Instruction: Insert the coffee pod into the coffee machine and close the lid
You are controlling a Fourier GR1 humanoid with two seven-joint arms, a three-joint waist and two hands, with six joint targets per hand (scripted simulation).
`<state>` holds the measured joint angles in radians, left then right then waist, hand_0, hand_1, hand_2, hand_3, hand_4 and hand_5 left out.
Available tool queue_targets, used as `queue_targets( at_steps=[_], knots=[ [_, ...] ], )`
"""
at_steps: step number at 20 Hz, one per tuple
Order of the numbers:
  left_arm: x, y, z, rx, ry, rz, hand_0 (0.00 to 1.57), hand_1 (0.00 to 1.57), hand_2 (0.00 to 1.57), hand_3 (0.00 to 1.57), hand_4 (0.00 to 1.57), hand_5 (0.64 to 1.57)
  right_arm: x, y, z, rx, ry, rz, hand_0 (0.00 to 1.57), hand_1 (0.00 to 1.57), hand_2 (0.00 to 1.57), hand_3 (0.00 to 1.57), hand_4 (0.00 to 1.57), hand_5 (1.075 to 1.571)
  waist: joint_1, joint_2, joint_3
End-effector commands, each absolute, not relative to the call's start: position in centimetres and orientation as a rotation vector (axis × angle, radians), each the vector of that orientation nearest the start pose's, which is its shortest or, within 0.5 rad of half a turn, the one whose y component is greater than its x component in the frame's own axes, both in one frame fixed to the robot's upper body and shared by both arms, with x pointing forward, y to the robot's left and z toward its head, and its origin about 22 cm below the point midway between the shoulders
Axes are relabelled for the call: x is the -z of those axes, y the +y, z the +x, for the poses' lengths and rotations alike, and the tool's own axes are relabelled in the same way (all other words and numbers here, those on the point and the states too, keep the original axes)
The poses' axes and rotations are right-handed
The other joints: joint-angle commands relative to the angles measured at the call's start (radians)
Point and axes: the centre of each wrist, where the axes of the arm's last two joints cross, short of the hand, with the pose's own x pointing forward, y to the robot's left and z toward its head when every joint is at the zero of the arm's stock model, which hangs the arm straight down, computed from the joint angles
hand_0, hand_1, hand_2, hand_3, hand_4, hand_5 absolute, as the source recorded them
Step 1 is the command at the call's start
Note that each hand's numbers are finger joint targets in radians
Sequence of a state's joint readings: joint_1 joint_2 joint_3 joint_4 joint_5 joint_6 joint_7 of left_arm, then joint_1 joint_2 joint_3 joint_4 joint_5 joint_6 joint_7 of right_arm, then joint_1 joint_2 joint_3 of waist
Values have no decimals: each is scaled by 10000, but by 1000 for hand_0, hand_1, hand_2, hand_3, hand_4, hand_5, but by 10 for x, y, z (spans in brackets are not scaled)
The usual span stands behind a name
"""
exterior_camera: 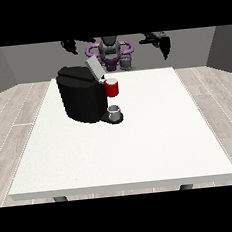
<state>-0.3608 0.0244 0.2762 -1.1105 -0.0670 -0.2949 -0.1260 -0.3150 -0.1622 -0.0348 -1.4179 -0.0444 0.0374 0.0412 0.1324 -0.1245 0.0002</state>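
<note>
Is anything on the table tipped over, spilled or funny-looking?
Nothing is tipped or spilled. The black coffee machine stands upright on the white table with its lid raised, and a small grey cup sits upright on its base. The red part at its front looks in place. Both hands are up, away from it.

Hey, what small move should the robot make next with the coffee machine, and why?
Probably bring the hand at the view's left down toward the coffee machine: its lid stands open, and both hands hang raised near the robot, touching nothing.
</note>
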Motion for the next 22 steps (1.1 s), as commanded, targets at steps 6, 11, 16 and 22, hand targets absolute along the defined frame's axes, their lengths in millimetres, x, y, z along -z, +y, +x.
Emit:
queue_targets(
  at_steps=[6, 11, 16, 22],
  knots=[
    [-3, 258, 309, 1764, -16169, -1463, 0, 0, 0, 0, 0, 1571, -56, -257, 344, -1211, -16996, -184, 0, 0, 0, 0, 0, 1571, 234, 1209, 1],
    [-16, 270, 305, 1697, -16484, -1058, 0, 0, 0, 0, 0, 1571, -53, -245, 356, -1716, -17113, 206, 0, 0, 0, 0, 0, 1571, 6, 1433, 0],
    [-4, 270, 302, 863, -16466, -612, 0, 0, 0, 0, 0, 1571, -72, -217, 365, -2432, -16513, 550, 0, 0, 0, 0, 0, 1571, -576, 1322, -3],
    [-23, 256, 298, 1489, -16959, -1073, 0, 0, 0, 0, 0, 1571, -80, -249, 386, -2204, -17192, -348, 0, 0, 0, 0, 0, 1571, 286, 1972, 0]
  ],
)
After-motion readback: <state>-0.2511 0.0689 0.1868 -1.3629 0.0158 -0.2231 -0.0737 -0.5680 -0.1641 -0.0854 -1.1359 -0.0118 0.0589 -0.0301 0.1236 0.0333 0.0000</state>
